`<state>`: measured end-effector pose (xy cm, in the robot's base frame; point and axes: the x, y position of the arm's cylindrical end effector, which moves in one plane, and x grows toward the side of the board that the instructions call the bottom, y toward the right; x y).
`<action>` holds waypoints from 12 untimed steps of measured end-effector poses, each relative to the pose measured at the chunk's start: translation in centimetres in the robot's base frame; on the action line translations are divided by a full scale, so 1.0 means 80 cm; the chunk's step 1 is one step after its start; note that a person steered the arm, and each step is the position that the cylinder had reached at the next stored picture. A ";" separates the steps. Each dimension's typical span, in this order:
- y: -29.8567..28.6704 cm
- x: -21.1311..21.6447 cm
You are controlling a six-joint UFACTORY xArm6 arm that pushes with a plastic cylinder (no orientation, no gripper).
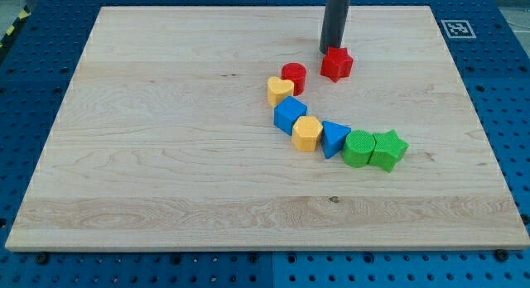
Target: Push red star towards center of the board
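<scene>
I have no jaws; my tip [328, 50] touches the small red star block [336, 64] on its far side, ready to push it toward the wooden counter's [166, 156] center.

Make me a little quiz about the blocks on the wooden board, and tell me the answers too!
1. True or false: my tip is right against the red star, on its top-left side in the view.
2. Which block sits closest to the red cylinder? A) green star B) yellow heart C) blue triangle
3. Fill in: the green cylinder touches the green ____.

Key
1. True.
2. B; the yellow heart touches it on its lower left.
3. Star, at the right-hand end of the curved row of blocks on the board.
</scene>
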<state>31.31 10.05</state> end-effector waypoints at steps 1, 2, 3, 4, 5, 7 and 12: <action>0.000 0.014; 0.002 -0.005; 0.034 -0.012; 0.042 0.007; 0.042 0.024; 0.070 0.038; 0.027 0.081</action>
<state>37.81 12.22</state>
